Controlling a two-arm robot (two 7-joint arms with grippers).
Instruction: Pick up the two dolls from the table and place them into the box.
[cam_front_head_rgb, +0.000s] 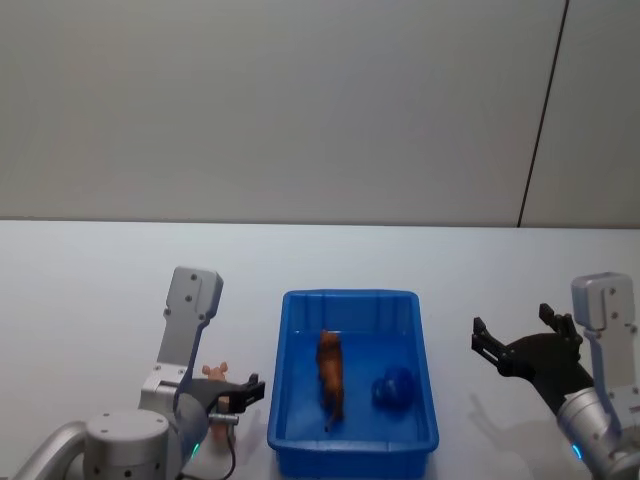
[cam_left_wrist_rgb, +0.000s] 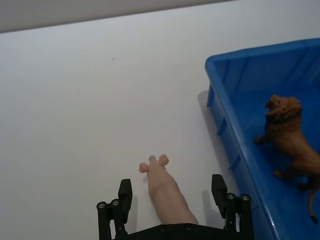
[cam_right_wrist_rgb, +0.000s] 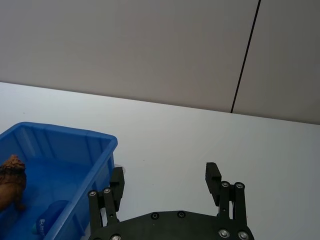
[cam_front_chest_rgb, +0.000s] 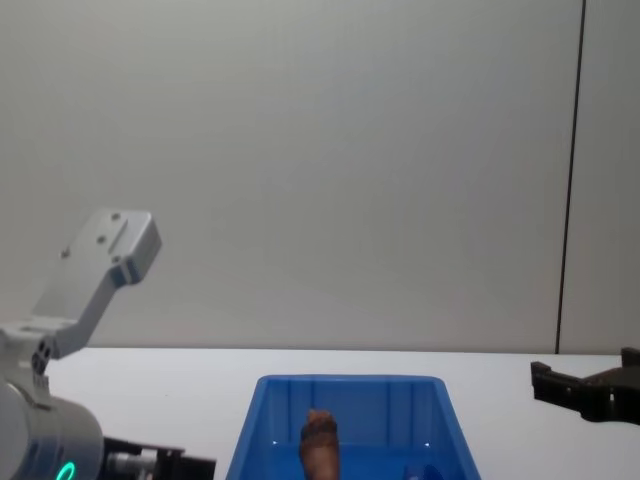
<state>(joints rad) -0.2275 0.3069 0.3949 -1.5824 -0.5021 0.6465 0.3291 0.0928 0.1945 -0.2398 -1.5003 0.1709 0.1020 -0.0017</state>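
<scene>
Dolls first: I've got the pale pink doll (cam_left_wrist_rgb: 164, 190) lying on the white surface (cam_left_wrist_rgb: 75, 110), just left of the box (cam_left_wrist_rgb: 235, 95), and it sits right between my left gripper's fingers (cam_left_wrist_rgb: 121, 197). My left gripper (cam_left_wrist_rgb: 172, 202) is spread wide, a finger on either side of the pink figure with a gap to each, so I'm not pinching anything. From the head view I can see the same pink doll (cam_front_head_rgb: 214, 372) peeking out just behind the left gripper (cam_front_head_rgb: 236, 396), near the bottom left corner of the blue bin.

Over to the box (cam_front_head_rgb: 350, 298). The dark brown doll (cam_front_head_rgb: 331, 378), a lion-like figure with a shaggy mane, is standing inside it, left of centre. Beside it, to the right on the box floor, there's a small blue object (cam_front_head_rgb: 395, 386) that I can't make out clearly. The left wrist view gives me the brown doll (cam_left_wrist_rgb: 290, 142) upright on its legs against the blue floor. In the chest view its bumpy top (cam_front_chest_rgb: 320, 430) pokes up in front of the far wall.

My right gripper (cam_front_head_rgb: 515, 345) hangs above the surface to the right of the box, well apart from it, fingers splayed and empty. The right wrist view confirms it: right gripper (cam_right_wrist_rgb: 165, 182) spread open over bare white tabletop, blue rim (cam_right_wrist_rgb: 95, 140) off to the side.
</scene>
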